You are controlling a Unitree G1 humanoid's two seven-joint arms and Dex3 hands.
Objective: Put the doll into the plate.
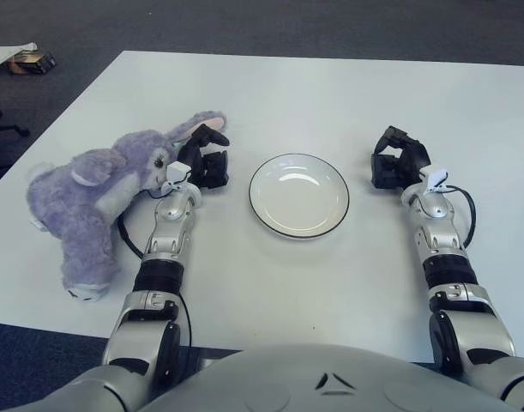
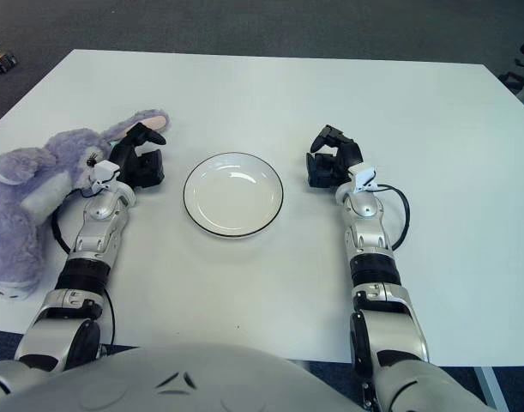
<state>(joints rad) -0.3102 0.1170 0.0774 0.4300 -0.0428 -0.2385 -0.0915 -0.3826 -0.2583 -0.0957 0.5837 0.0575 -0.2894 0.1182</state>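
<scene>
Left eye view: white desk [image 1: 330,94] w/ purple plush rabbit doll [image 1: 90,193] lying at its left edge, head toward centre, one long ear [image 1: 197,124] stretched to the right. White plate [image 1: 298,195] w/ dark rim sat mid-desk, nothing in it, well apart from the doll's body. Left hand [image 1: 203,159] was at the doll's head, just beside the ear; black fingers [image 1: 212,137] were curled and seemed to touch the ear tip, but a firm grip could not be confirmed (contact point partly hidden by the hand itself). Doll rested fully on the desk, not lifted. Right hand [image 1: 397,163] showed to the right of the plate, near it but not touching; fingers were curled loosely inward, holding nothing. Whether it touched the desk could not be told. Both forearms reached fwd from the bottom edge. Dark carpet floor [image 1: 244,26] lay beyond the desk; a small box w/ white paper [image 1: 26,58] sat on it at top left.
</scene>
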